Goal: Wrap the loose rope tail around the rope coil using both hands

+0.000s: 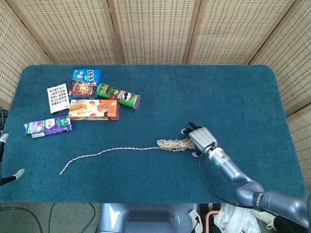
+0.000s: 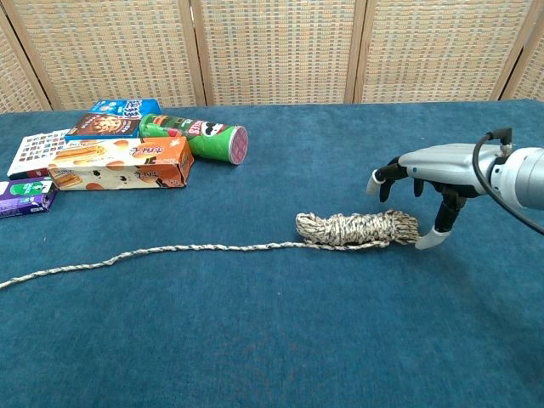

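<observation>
The speckled rope coil lies mid-table, long axis left to right. Its loose tail runs left along the cloth toward the front left. My right hand hovers at the coil's right end with fingers spread and nothing held. Its fingertips hang just above the rope, and its thumb points down beside the coil's end. Only two fingertips of my left hand show at the table's left edge, apart and holding nothing, far from the tail.
At the back left lie a green chip can, an orange snack box, blue and brown cookie boxes, a white packet and a purple packet. Wicker screens stand behind the blue table.
</observation>
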